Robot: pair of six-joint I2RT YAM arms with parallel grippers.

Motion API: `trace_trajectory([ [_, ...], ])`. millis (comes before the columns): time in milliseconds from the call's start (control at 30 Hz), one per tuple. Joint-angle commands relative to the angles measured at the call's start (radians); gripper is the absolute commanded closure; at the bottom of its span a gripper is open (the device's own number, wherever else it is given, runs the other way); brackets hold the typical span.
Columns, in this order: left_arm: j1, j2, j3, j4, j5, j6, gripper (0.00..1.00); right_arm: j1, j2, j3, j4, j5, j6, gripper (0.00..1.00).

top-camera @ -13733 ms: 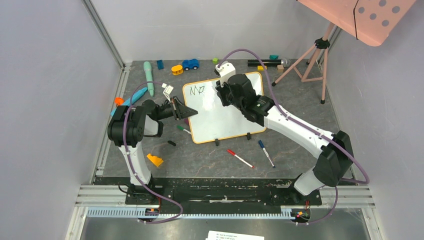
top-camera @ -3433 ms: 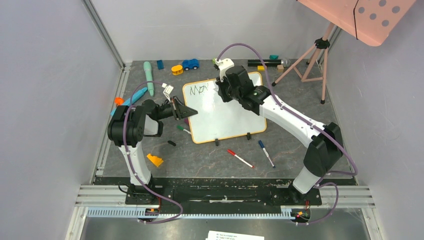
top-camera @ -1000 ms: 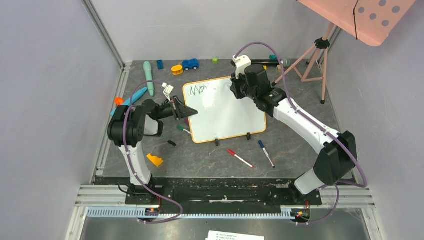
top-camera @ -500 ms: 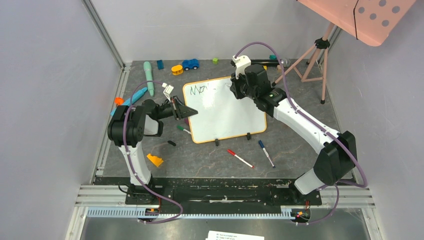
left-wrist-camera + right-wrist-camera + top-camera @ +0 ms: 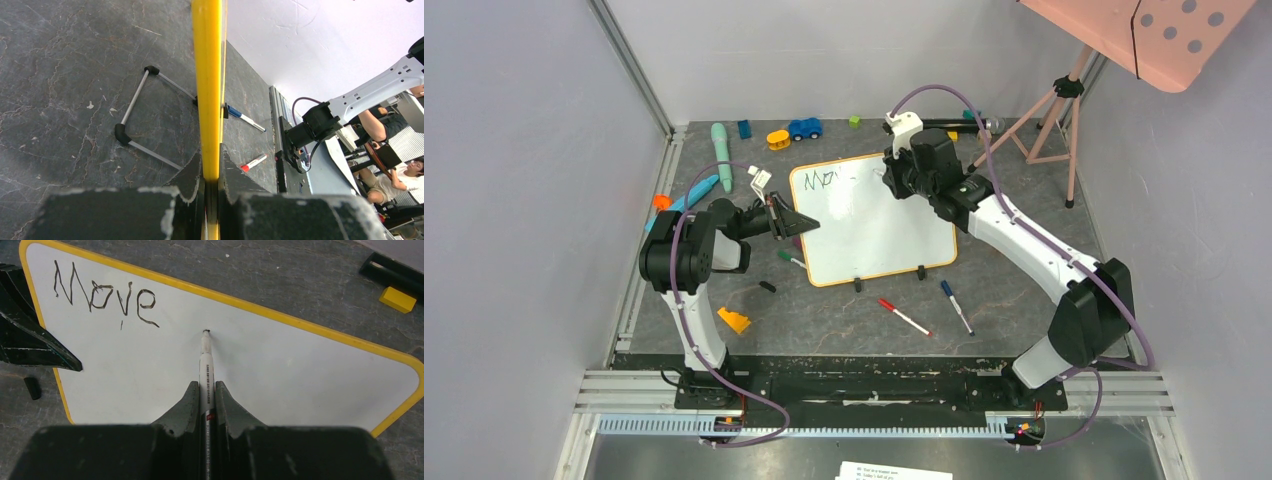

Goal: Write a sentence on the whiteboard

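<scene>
The whiteboard stands tilted on the dark table between the two grippers, and its frame looks yellow-orange. The sentence on it reads only "Move", in thin wobbly black letters with one small stroke under the "v". In the right wrist view this word is up and to the left of the right gripper's fingertips.

The right gripper has its fingers pressed together on a marker, which sticks out straight ahead of them. Its tip touches, or almost touches, the white surface to the right of the word. The barrel carries small print and a red mark close to the fingers, too small to read.

The left gripper is clamped on the frame at the board's left edge, and the frame runs straight away from between its fingers. To the right of these fingers, in the left wrist view, a blue-capped marker and a red marker lie on the table. A yellow block lies far to the right of the right fingers, off the board.
</scene>
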Motion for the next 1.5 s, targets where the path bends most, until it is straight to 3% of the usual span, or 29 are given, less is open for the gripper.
trace_trajectory([
  [0, 0.002, -0.002, 0.005, 0.064, -0.011, 0.122, 0.98, -0.003, 0.008, 0.037, 0.001, 0.018, -0.011, 1.0],
  [600, 0.001, 0.001, 0.008, 0.064, -0.009, 0.119, 0.98, -0.002, -0.057, -0.069, -0.007, 0.048, 0.008, 1.0],
  [1467, 0.001, -0.002, 0.006, 0.064, -0.01, 0.122, 0.98, -0.002, 0.023, 0.056, -0.015, 0.099, -0.016, 1.0],
])
